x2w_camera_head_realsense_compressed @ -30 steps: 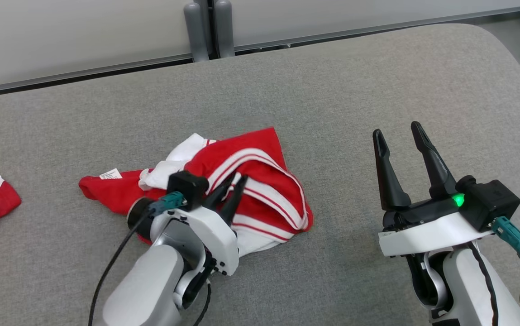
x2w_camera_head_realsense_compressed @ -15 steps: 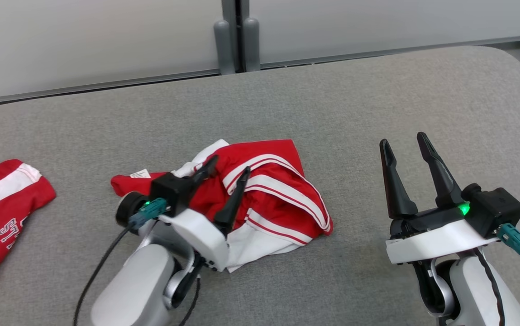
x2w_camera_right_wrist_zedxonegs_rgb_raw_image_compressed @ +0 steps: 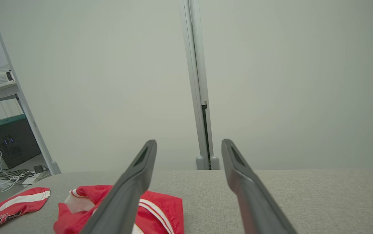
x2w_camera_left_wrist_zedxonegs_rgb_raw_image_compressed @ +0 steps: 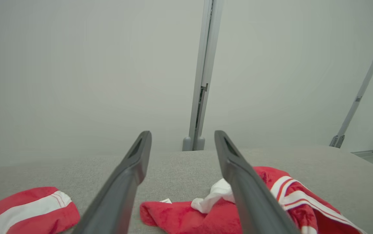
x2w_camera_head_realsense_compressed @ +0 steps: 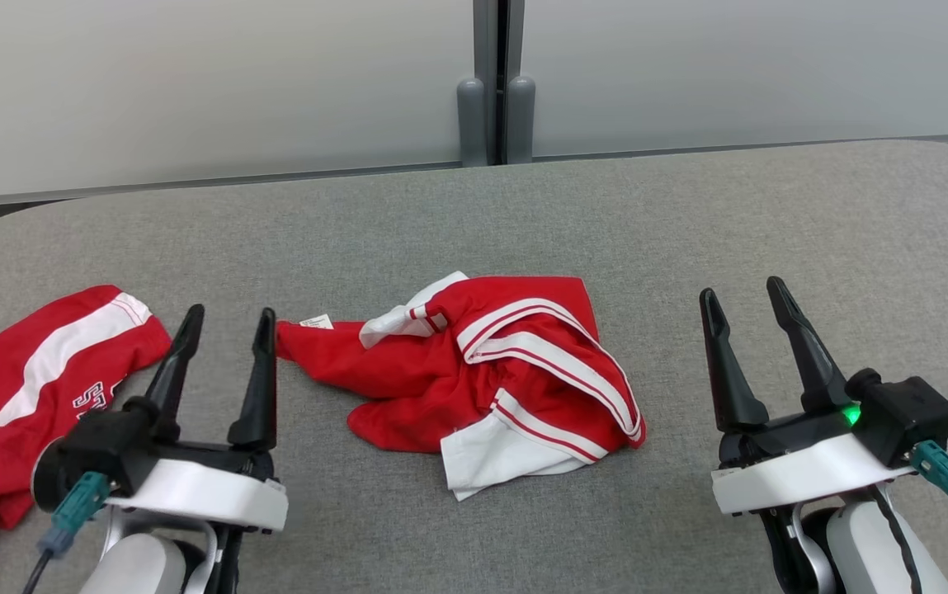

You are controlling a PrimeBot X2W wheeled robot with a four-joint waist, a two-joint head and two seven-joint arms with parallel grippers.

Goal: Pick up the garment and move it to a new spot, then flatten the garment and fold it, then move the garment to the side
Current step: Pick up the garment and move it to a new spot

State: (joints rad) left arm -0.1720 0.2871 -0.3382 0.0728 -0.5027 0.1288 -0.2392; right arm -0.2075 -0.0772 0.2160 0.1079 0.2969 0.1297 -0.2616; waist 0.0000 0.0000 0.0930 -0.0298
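A crumpled red garment [x2w_camera_head_realsense_compressed: 474, 375] with white stripes and white trim lies in a heap at the middle of the grey padded table [x2w_camera_head_realsense_compressed: 523, 214]; a small white label shows at its left tip. It also appears low in the left wrist view, garment [x2w_camera_left_wrist_zedxonegs_rgb_raw_image_compressed: 180, 217], and the right wrist view, garment [x2w_camera_right_wrist_zedxonegs_rgb_raw_image_compressed: 160, 204]. My left gripper [x2w_camera_head_realsense_compressed: 229, 314] stands open just left of the garment's left tip, apart from it, holding nothing. My right gripper [x2w_camera_head_realsense_compressed: 742, 292] stands open well to the right of the heap, also empty.
A second red garment [x2w_camera_head_realsense_compressed: 36, 388] with a white stripe and lettering lies at the table's left edge, beside my left arm. A pale wall with a grey post [x2w_camera_head_realsense_compressed: 494, 82] runs behind the table. Bare grey table surface lies behind and right of the heap.
My left gripper opened, let go of the garment and drew back to the left of it. The garment stays heaped on the table. The head camera has shifted; the right gripper holds its pose.
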